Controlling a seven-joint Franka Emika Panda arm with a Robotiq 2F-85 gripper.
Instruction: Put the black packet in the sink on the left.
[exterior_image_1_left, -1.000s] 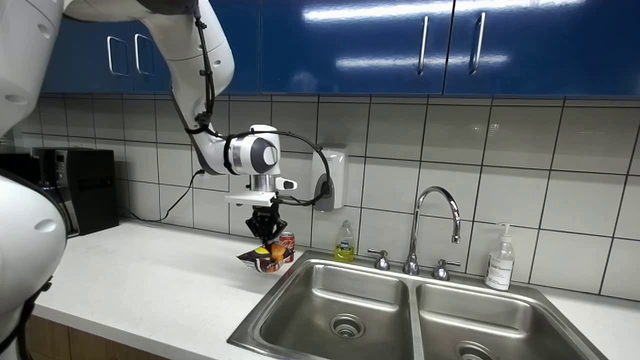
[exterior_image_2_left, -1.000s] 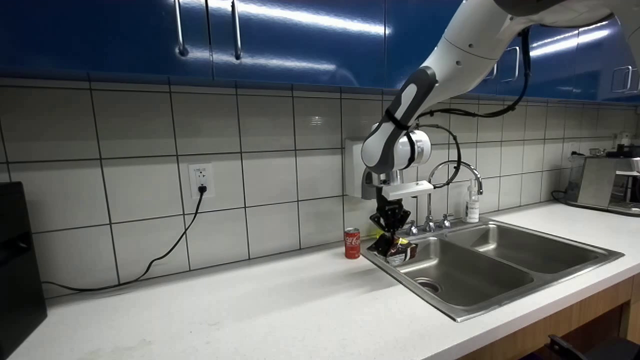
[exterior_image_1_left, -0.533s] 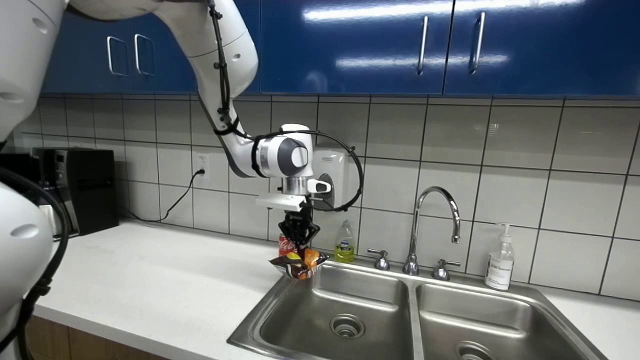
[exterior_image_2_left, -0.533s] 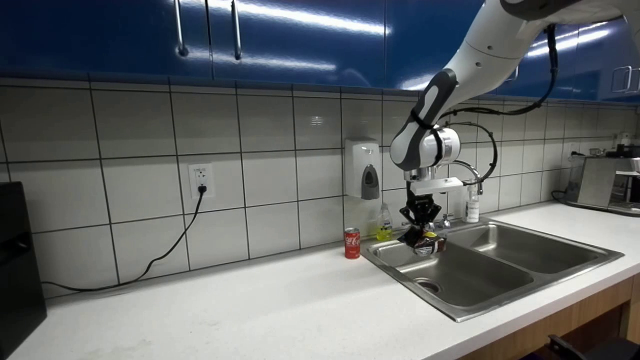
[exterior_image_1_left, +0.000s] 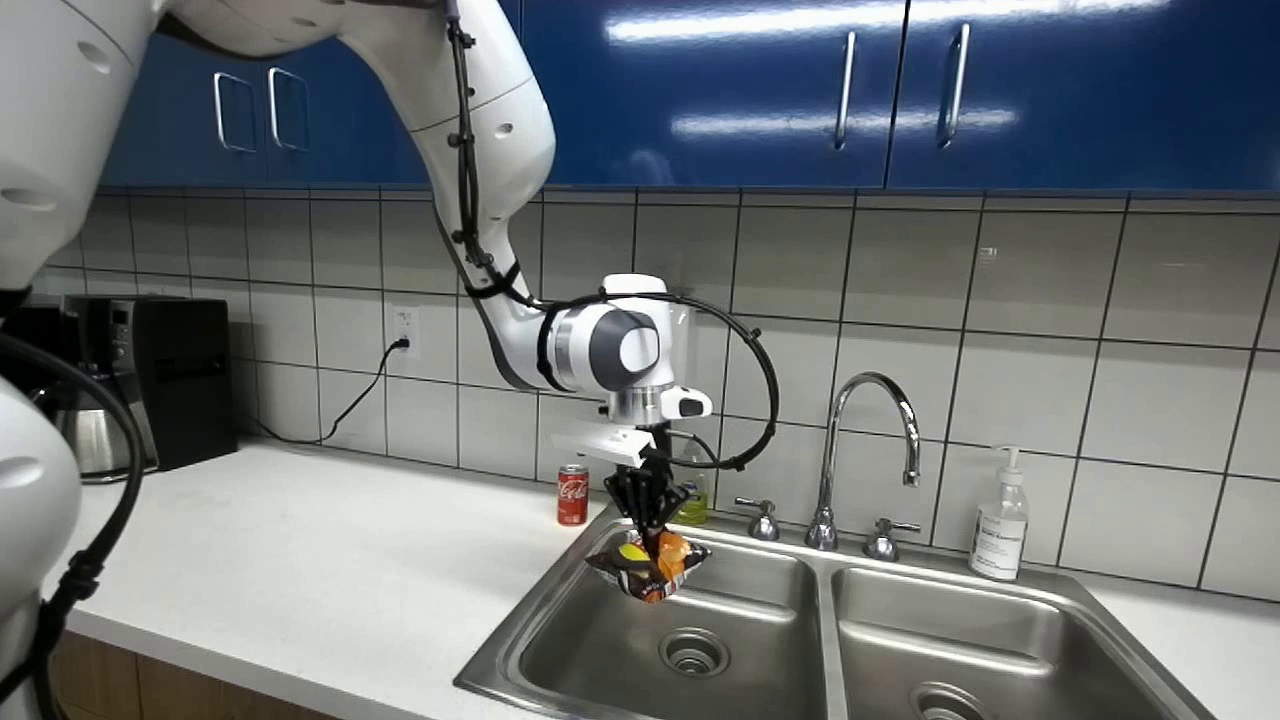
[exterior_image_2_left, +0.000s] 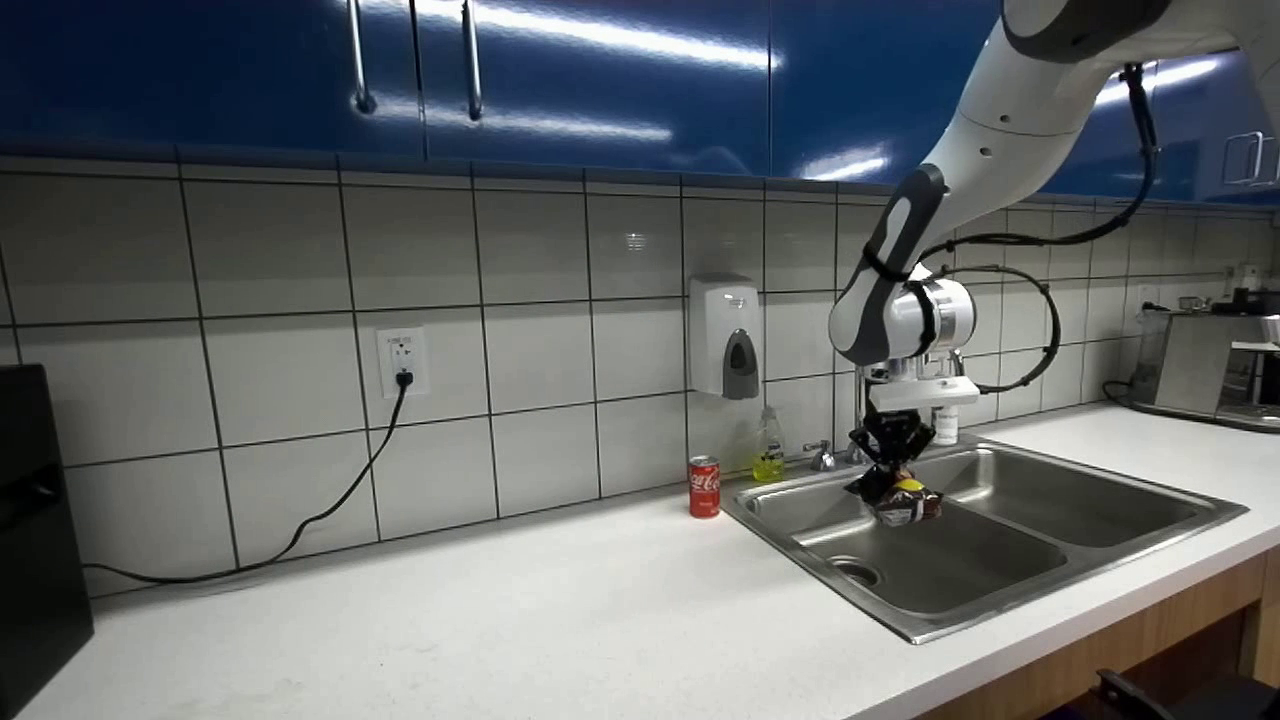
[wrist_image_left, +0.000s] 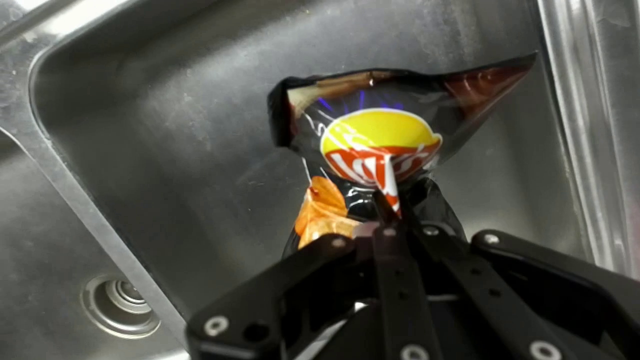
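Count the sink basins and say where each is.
2: the left basin, under the held black packet, and the right basin beside it. Both exterior views show them; none seems hidden.

My claw (wrist_image_left: 396, 212) is black. The packet (wrist_image_left: 380, 137) is also black, with a yellow-and-red oval and an orange picture. The can (exterior_image_1_left: 573, 496) is red, the worktop (exterior_image_1_left: 320, 560) white, the cupboards (exterior_image_1_left: 720, 80) blue.

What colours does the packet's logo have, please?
Yellow above red, with white lettering; the logo shows best in the wrist view.
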